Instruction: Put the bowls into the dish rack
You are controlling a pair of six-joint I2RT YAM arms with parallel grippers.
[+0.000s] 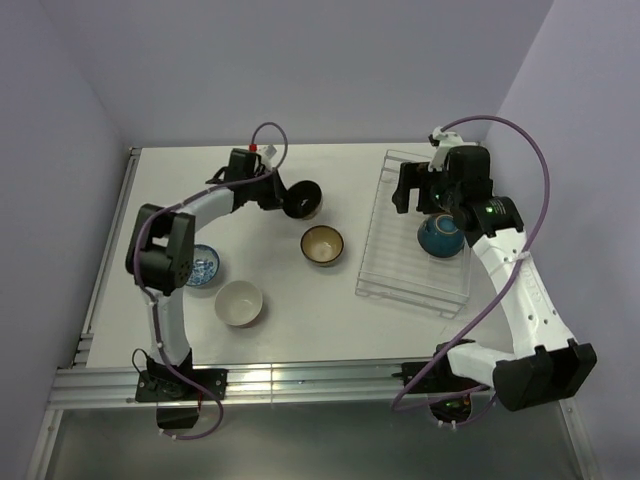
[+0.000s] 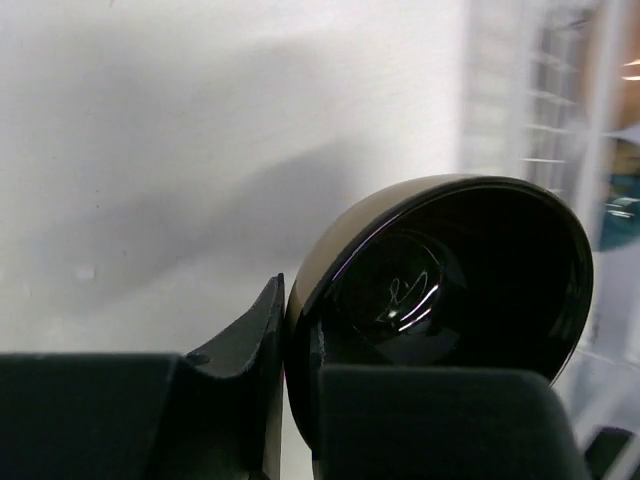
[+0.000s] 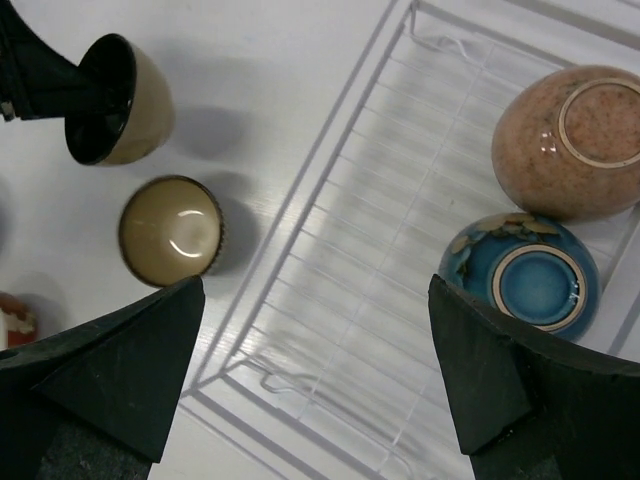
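Note:
My left gripper is shut on the rim of the black bowl and holds it tilted on its side above the table; the left wrist view shows the gripper with one finger inside and one outside the bowl. My right gripper is open and empty, above the white dish rack. In the rack a dark blue bowl and a pinkish-tan bowl lie upside down. A tan bowl, a cream-white bowl and a blue-patterned bowl stand upright on the table.
The dish rack lies at the table's right, with the right gripper over its far part. The left arm's elbow partly covers the blue-patterned bowl. Walls close in on the table's left, far and right sides.

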